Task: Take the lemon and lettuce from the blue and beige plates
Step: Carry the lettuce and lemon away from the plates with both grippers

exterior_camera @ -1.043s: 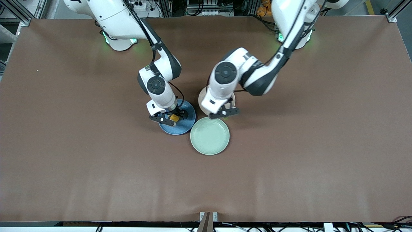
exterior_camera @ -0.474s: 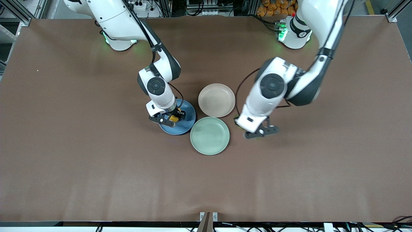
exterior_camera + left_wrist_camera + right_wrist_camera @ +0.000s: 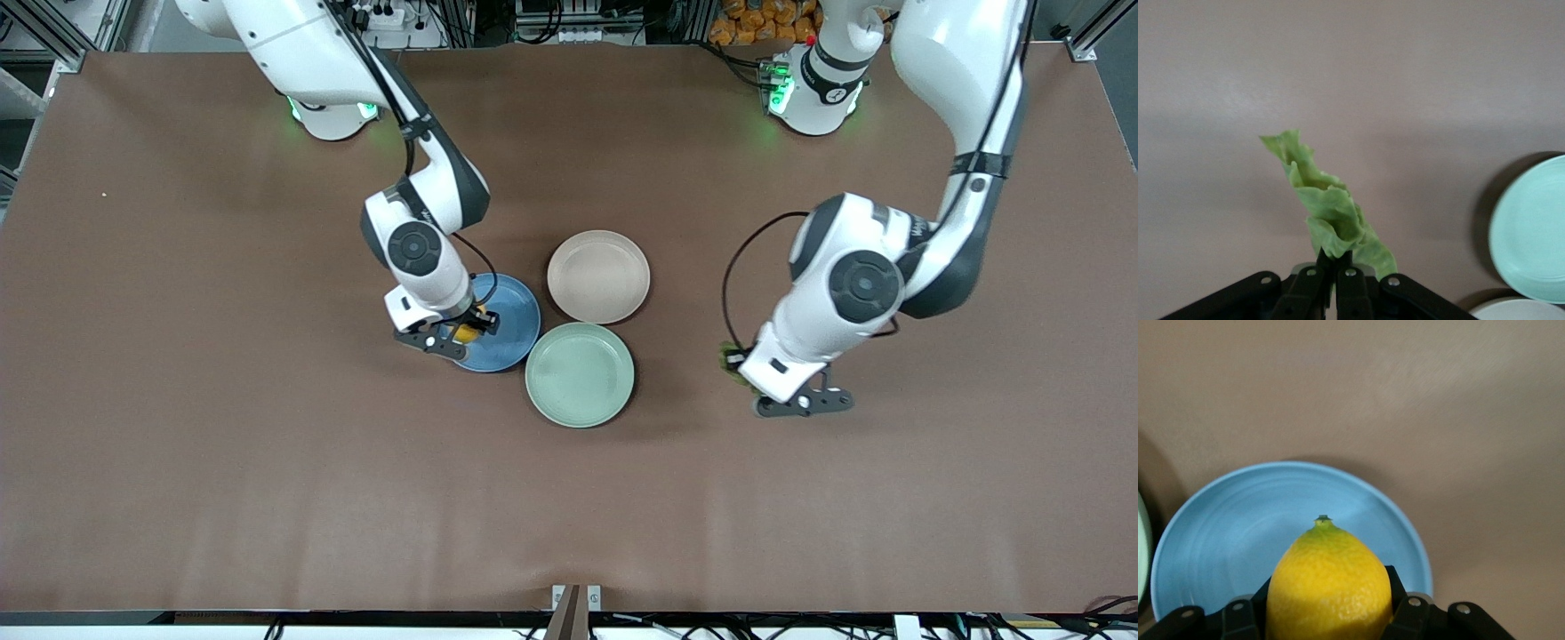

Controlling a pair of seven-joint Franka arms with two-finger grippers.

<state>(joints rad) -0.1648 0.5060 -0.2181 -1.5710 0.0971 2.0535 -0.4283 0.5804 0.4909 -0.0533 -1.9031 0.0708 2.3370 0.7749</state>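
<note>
Right tool is clamped on the lemon, fingers pressed against both sides of the fruit, and it hangs over the blue plate, at the edge toward the right arm's end of the desk; the right wrist view shows the lemon lifted clear of the plate floor, pointed tip out. Left tool is pinched tight on the lower end of the lettuce, the leaf sticking out crumpled from between the closed fingers. That tool is over bare desk, toward the left arm's end, well apart from the plates; in the front view only a small green bit of the leaf shows beside the wrist. Beige plate has nothing on it, sits farther from the front camera than the green plate, the two rims just about touching. Blue plate is just beside both of them, toward the right arm's end. Green plate also bare; its rim shows in the left wrist view.
</note>
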